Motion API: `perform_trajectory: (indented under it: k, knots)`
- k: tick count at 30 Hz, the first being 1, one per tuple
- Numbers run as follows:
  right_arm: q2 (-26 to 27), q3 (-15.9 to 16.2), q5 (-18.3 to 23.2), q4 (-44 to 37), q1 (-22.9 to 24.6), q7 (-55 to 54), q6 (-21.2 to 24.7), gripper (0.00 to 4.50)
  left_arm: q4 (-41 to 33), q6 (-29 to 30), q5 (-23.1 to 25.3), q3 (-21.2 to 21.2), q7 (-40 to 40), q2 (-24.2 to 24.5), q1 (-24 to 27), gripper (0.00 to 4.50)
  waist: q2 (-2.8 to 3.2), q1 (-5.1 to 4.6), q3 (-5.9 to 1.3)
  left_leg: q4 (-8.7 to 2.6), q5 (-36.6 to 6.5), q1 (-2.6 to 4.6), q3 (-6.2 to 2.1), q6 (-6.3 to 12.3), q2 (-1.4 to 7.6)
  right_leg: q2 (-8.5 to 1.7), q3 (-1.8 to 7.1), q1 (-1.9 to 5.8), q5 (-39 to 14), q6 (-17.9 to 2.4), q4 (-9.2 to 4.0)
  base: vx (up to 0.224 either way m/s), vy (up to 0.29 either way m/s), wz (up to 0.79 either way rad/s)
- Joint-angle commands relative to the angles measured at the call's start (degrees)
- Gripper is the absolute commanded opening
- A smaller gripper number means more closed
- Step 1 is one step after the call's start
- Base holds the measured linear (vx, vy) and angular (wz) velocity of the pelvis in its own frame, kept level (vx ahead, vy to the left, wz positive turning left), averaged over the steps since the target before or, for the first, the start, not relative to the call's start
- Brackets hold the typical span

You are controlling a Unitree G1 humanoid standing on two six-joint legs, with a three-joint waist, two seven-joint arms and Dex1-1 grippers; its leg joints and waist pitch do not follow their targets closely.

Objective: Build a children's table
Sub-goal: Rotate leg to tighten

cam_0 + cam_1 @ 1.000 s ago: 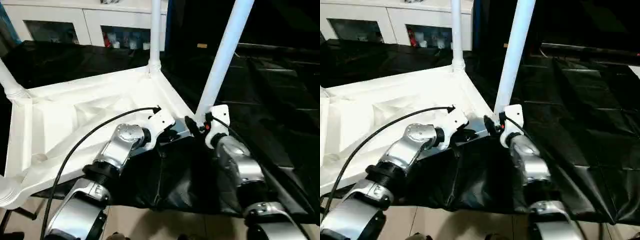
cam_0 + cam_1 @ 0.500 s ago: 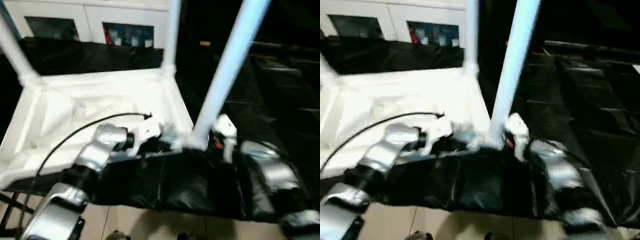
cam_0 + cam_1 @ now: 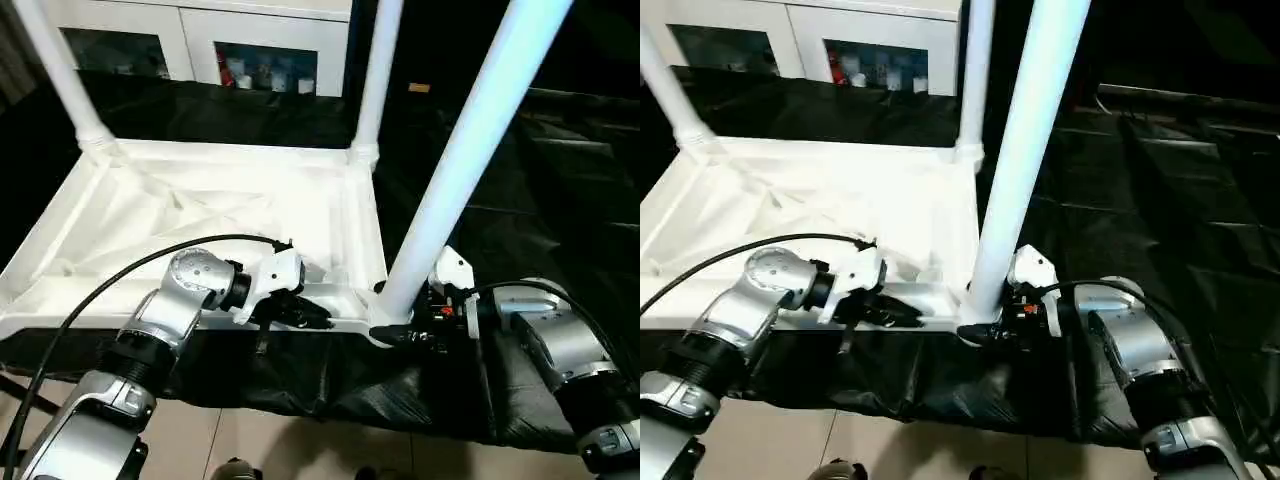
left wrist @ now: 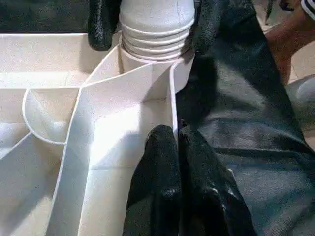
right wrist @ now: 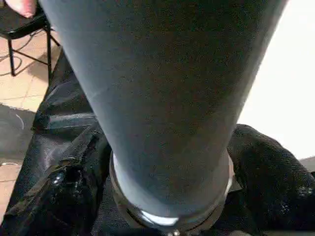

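Black sheeting is draped over the counter (image 3: 560, 190), with white cabinets (image 3: 200, 35) seen behind, and on it the children's table (image 3: 200, 215) is laid upside down, ribbed underside up. Three legs are seen standing in its corner sockets: one at the far left (image 3: 55, 70), one at the far right (image 3: 375, 70), and the near leg (image 3: 470, 150) rising from the corner closest to the robot.

That near corner is where the work is being done. The left end effector (image 4: 177, 147) is closed, one finger on either side, on the rim of the top just beside the socket — a bracing hold, it would seem, so that the top is kept from sliding. The right end effector (image 3: 400, 315) is set around the base of the near leg, its black fingers (image 4: 101, 22) seen on either side of the ridged collar (image 4: 155, 37); whether they are clamped on it or merely standing wide around it cannot be told. The collar ridges are seen above the socket rim, so the leg is judged perhaps not fully seated.

A person's bare limb (image 4: 290, 34) is glimpsed beyond the counter edge.
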Motion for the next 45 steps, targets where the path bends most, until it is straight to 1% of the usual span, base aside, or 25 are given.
perform_trajectory:
  k: [1,4,8,9,11,13,15,20,21,22,24,25,26,27,30,31,32,33,34,35,36,38,39,42,45]
  knots:
    - [-0.67,0.75,-0.47,-0.78,-0.05,0.8,0.36,3.53,-1.56,-0.33,-0.02,-1.29,-1.48,-0.31,0.44,0.0,-0.33,-0.11,-3.24,-3.28,-12.33,0.5,0.36,3.8,1.38,-3.53,2.05,3.11,-12.81,-12.85,-3.73,0.0,0.0,0.0]
    - [0.49,-0.4,0.95,-1.96,1.05,-1.28,1.97,3.23,-1.74,1.58,-0.96,-0.1,-0.53,-1.02,0.46,0.0,-0.49,-0.13,-3.28,-3.26,-11.83,0.5,0.38,3.82,1.36,-3.55,2.08,3.17,-12.76,-12.73,-3.74,0.0,0.0,0.0]
    - [1.71,-1.17,1.15,-2.54,1.9,-4.11,3.16,3.08,-1.48,2.85,-0.33,0.27,2.12,-1.92,0.24,0.0,-0.4,-0.11,-3.23,-3.29,-11.71,0.42,0.32,3.64,1.34,-3.59,2.1,3.15,-13.0,-12.41,-3.78,0.0,0.0,0.0]
    - [3.71,-1.47,-0.49,-1.78,2.5,-9.29,3.08,2.97,-0.24,4.65,1.47,-0.3,6.73,-3.01,-0.47,0.0,-0.49,-0.39,-3.24,-3.36,-12.2,0.41,0.32,3.33,1.33,-3.58,2.13,2.96,-13.96,-12.11,-3.83,0.0,0.0,0.0]
    - [6.2,-2.24,-2.17,-0.26,2.43,-15.72,2.75,2.89,0.89,5.52,2.73,-0.64,10.23,-4.38,-0.91,0.0,-0.44,-0.63,-2.95,-3.52,-14.18,0.47,0.18,2.41,1.13,-3.76,2.15,2.68,-18.85,-11.03,-4.41,0.0,0.0,0.0]
    - [6.2,-2.24,-2.17,-0.26,2.43,-15.72,2.75,2.89,0.89,5.52,2.73,-0.64,10.23,-4.38,-0.91,0.0,-0.56,-0.6,-2.94,-3.68,-15.06,0.61,-0.03,1.68,1.02,-3.79,2.17,2.78,-22.69,-9.14,-4.87,0.0,0.0,0.0]
    - [6.2,-2.24,-2.17,-0.26,2.43,-15.72,2.75,2.89,0.89,5.52,2.73,-0.64,10.23,-4.38,-0.91,0.0,-0.53,-0.69,-2.9,-3.75,-15.56,0.6,-0.08,1.83,1.06,-3.67,2.2,2.73,-22.74,-8.67,-4.91,0.0,0.0,0.0]
    - [7.37,-2.7,-2.83,0.49,2.25,-18.73,2.68,2.79,1.31,5.8,3.04,-0.62,11.48,-5.07,-1.02,0.0,-0.45,-0.82,-2.98,-3.72,-14.86,0.56,0.0,2.21,1.12,-3.55,2.28,2.73,-18.79,-9.84,-4.5,0.0,0.0,0.0]
    - [16.89,-5.63,-5.02,5.78,0.71,-38.03,2.77,2.79,4.26,9.12,4.83,-0.28,22.7,-12.69,-3.38,0.0,-0.54,-1.21,-2.8,-3.73,-14.49,0.45,0.21,1.46,1.12,-3.5,2.41,2.42,-18.71,-10.12,-4.47,0.0,0.0,0.0]
    - [19.62,-6.47,-5.6,7.39,0.13,-43.62,2.77,2.79,5.12,9.98,5.33,-0.2,25.91,-14.96,-4.14,0.0,-0.3,-1.47,-2.57,-3.97,-17.18,0.9,-0.13,-0.68,0.89,-3.74,2.13,2.13,-24.67,-9.26,-5.03,0.0,0.0,0.0]
    - [21.71,-6.94,-5.73,8.49,-0.57,-47.71,2.4,2.79,5.58,10.5,5.67,-0.06,28.34,-17.04,-4.74,0.0,-0.62,-1.9,-2.81,-4.06,-18.38,0.99,-0.51,-1.68,0.69,-3.8,1.95,2.53,-28.01,-7.73,-5.2,0.0,0.0,0.0]
    - [22.58,-7.05,-5.23,8.6,-0.92,-48.16,1.96,2.79,5.53,10.37,5.76,-0.15,28.88,-17.94,-4.85,0.0,-0.71,-1.95,-2.87,-4.01,-18.37,1.07,-0.39,-0.3,0.73,-3.77,2.09,2.43,-26.84,-7.02,-5.56,0.0,0.0,0.0]
    - [22.62,-7.06,-5.21,8.61,-0.93,-48.18,1.94,2.79,5.53,10.37,5.77,-0.15,28.89,-17.97,-4.86,0.0,-0.71,-1.95,-2.87,-4.01,-18.37,1.07,-0.39,-0.3,0.73,-3.77,2.09,2.43,-26.84,-7.02,-5.56,0.0,0.0,0.0]
    - [23.0,-6.98,-5.29,8.42,-0.99,-48.35,1.83,2.79,5.33,10.14,5.71,-0.32,28.81,-18.28,-4.77,0.0,-0.86,-1.98,-2.86,-3.93,-18.71,0.99,-0.19,1.09,0.54,-3.56,2.12,2.38,-25.38,-7.07,-5.6,0.0,0.0,0.0]
    - [23.87,-6.34,-5.92,8.1,-1.02,-48.14,0.72,2.79,4.25,10.26,5.52,-0.86,28.64,-18.68,-4.05,0.0,-0.76,-1.84,-3.05,-3.97,-17.28,0.71,-0.17,2.15,0.62,-3.79,2.12,2.63,-24.15,-7.24,-5.47,0.0,0.0,0.0]
    - [24.21,-6.52,-5.88,7.98,-0.94,-48.06,0.69,3.11,3.91,10.39,5.72,-0.95,28.85,-18.55,-3.71,0.0,-0.85,-1.9,-3.03,-4.02,-17.27,0.65,-0.16,2.27,0.61,-3.69,2.04,2.67,-24.23,-7.25,-5.45,0.0,0.0,0.0]
    - [24.46,-6.79,-5.38,7.75,-0.81,-47.21,1.06,3.11,3.66,10.35,5.9,-0.96,28.85,-18.31,-3.42,0.0,-0.85,-1.9,-3.03,-4.02,-17.27,0.65,-0.16,2.27,0.61,-3.69,2.04,2.67,-24.23,-7.25,-5.45,0.0,0.0,0.0]
    - [24.61,-7.0,-5.11,7.51,-0.68,-46.61,1.19,3.44,3.54,10.25,6.03,-0.85,28.8,-18.08,-3.2,0.0,-0.76,-1.95,-2.96,-4.13,-17.57,0.56,-0.24,2.25,0.64,-3.77,1.99,2.68,-25.3,-7.01,-5.53,0.0,0.0,0.0]
    - [25.02,-7.32,-5.2,7.73,-0.7,-46.99,0.87,3.47,3.77,10.09,6.67,-0.41,29.18,-18.05,-3.02,0.0,-0.96,-1.94,-3.03,-4.08,-17.67,0.62,-0.21,2.21,0.62,-3.8,1.98,2.6,-26.25,-6.68,-5.64,0.0,0.0,0.0]
    - [25.02,-7.36,-5.17,7.7,-0.68,-46.92,0.85,3.47,3.77,10.03,6.76,-0.35,29.19,-17.98,-2.97,0.0,-0.88,-1.93,-3.03,-4.11,-17.61,0.67,-0.24,2.2,0.68,-3.85,2.01,2.57,-26.36,-6.63,-5.65,0.0,0.0,0.0]
    - [24.74,-7.29,-5.05,7.3,-0.49,-46.52,0.56,3.66,3.61,9.72,6.94,-0.23,29.01,-17.54,-2.65,0.0,-0.99,-1.99,-3.05,-4.14,-17.54,0.63,-0.25,2.22,0.72,-3.86,2.01,2.58,-26.48,-6.56,-5.7,0.0,0.0,0.0]
    - [24.46,-7.11,-4.86,7.01,-0.32,-46.27,0.34,3.81,3.4,9.57,6.98,-0.27,28.98,-17.19,-2.4,0.0,-0.97,-1.95,-3.07,-4.16,-17.58,0.65,-0.28,2.14,0.77,-3.91,2.01,2.57,-26.59,-6.48,-5.68,0.0,0.0,0.0]
    - [24.17,-7.03,-4.73,6.69,-0.2,-45.87,0.39,3.81,3.21,9.33,6.95,-0.33,28.72,-16.91,-2.23,0.0,-1.08,-2.04,-3.1,-4.19,-17.57,0.59,-0.26,2.13,0.77,-3.84,2.02,2.58,-25.97,-6.59,-5.59,0.0,0.0,0.0]
    - [19.69,-6.86,-4.01,3.73,0.85,-41.43,0.44,4.14,0.87,6.57,5.8,-0.51,24.36,-13.39,-0.5,0.0,-1.1,-1.95,-3.22,-4.22,-16.69,0.31,-0.32,2.66,0.89,-3.89,2.02,2.87,-24.18,-6.79,-5.3,0.0,0.0,0.0]
    - [17.01,-6.86,-3.97,2.5,1.26,-38.67,-0.09,4.39,0.0,5.7,5.28,-0.5,22.07,-11.64,0.16,0.0,-1.04,-1.82,-3.54,-3.83,-14.03,0.29,0.02,3.24,0.9,-3.88,2.16,2.84,-19.95,-8.07,-4.86,0.0,0.0,0.0]
